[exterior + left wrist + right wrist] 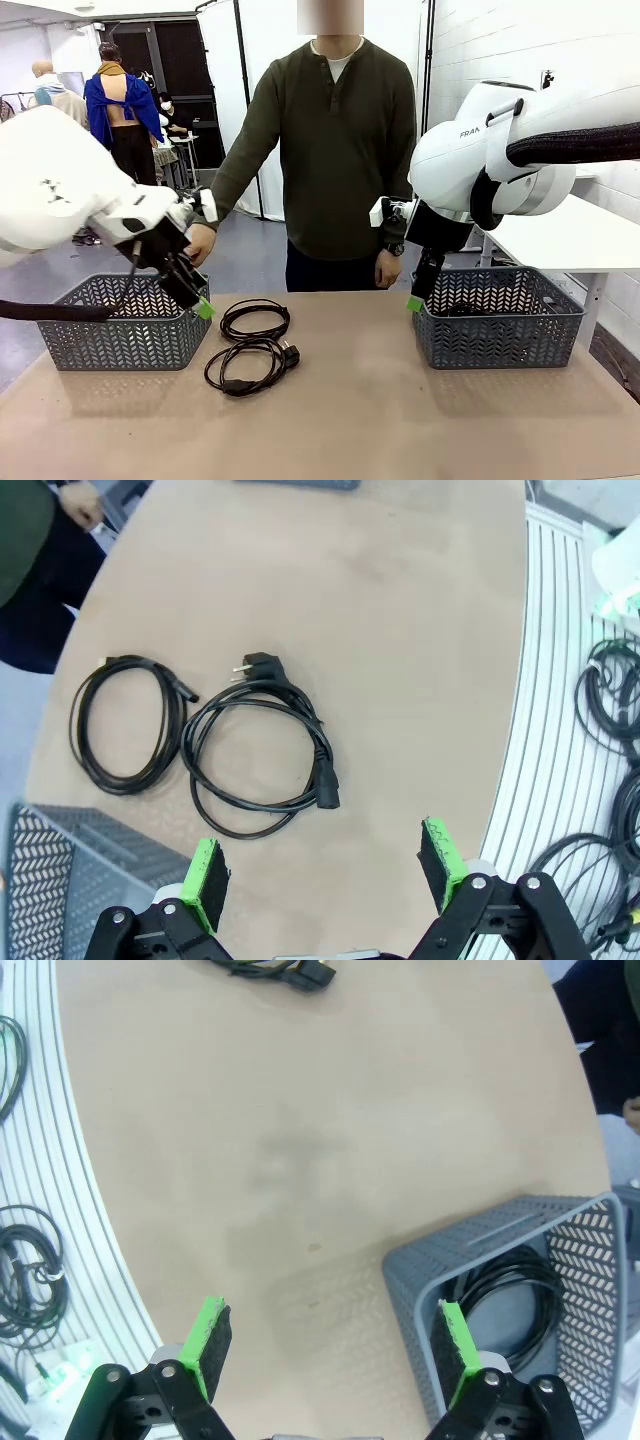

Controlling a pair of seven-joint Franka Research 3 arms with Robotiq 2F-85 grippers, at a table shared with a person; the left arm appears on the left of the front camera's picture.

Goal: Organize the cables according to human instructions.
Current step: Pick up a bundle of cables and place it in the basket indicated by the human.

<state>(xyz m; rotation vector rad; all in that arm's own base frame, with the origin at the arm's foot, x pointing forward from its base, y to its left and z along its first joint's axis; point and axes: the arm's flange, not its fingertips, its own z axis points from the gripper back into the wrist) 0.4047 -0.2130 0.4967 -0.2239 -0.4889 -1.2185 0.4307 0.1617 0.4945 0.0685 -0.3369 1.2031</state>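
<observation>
Plug cable (328, 788) and thinner coil (175, 730) lie just right of left basket (120, 340). Left claw (325, 870), released and empty, hangs nearer them than right claw (330, 1345), also released.

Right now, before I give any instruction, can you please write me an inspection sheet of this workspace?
Surface: tan table, no spills seen.
Job's things: thin coil and power cord side by side on the table; third coil in right basket; left basket, contents unclear.
Clutter: nothing seen.
Grippers: left gripper and right gripper open, empty.
Cables: black hose along each arm.
Surroundings: person at far side; loose cords on ribbed surface beside table.
</observation>
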